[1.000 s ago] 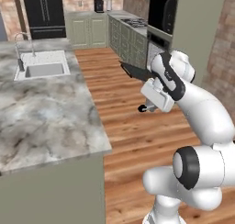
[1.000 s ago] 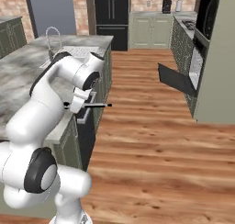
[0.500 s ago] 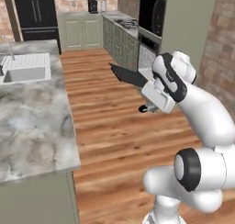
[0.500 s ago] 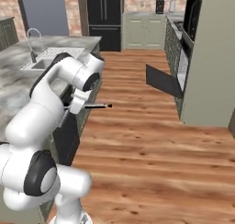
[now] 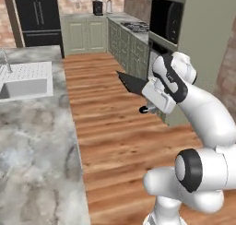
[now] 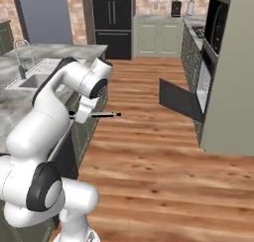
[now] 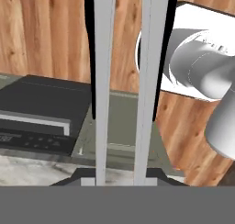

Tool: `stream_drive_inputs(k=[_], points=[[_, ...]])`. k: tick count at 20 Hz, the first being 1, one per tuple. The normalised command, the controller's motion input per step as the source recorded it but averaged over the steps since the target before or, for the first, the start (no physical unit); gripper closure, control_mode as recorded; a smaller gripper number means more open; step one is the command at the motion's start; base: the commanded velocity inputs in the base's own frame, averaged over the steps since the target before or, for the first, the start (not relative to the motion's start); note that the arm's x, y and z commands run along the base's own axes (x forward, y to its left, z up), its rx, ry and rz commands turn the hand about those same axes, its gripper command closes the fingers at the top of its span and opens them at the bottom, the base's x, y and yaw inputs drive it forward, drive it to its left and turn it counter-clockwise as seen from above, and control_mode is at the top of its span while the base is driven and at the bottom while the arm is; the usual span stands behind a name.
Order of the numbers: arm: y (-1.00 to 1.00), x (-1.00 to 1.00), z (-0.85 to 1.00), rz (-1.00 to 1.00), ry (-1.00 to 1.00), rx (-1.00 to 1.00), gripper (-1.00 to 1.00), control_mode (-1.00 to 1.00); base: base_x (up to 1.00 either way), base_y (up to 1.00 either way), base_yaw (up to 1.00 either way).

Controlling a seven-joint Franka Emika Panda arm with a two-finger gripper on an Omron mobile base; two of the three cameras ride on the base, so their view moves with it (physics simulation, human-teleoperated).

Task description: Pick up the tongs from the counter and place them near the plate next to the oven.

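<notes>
Holding tongs (image 6: 101, 115) over wood floor (image 6: 149, 151), open oven (image 6: 186, 99) door ahead

A home kitchen: marbled island counter (image 5: 37, 145) with sink (image 5: 23, 83), wall oven (image 6: 206, 87), black fridge (image 6: 113, 15).

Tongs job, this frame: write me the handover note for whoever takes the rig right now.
Gripper: shut on the tongs, held level above the wood floor, clear of the island counter. In the hand view the two grey arms of the tongs run straight up from the fingers.
Oven: ahead on the right side of the aisle, door hanging open.
Done: tongs picked off the counter.
Left: carry to the plate by the oven and set them down beside it; locate the plate first.
</notes>
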Motion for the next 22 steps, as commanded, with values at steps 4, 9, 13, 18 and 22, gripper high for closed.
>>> stream_drive_inputs(k=[4, 9, 13, 18, 22], points=[[0.0, 0.0, 0.0, 0.0, 0.0, 0.0, 1.0, 1.0, 0.92, -0.11, 0.04], [0.0, 0.0, 0.0, 0.0, 0.0, 0.0, 1.0, 1.0, 0.9, -0.16, 0.03], [0.0, 0.0, 0.0, 0.0, 0.0, 0.0, 1.0, 1.0, 0.88, -0.19, 0.03], [0.0, 0.0, 0.0, 0.0, 0.0, 0.0, 1.0, 1.0, 0.88, -0.18, 0.04], [0.0, 0.0, 0.0, 0.0, 0.0, 0.0, 1.0, 1.0, 0.89, -0.18, 0.04]])
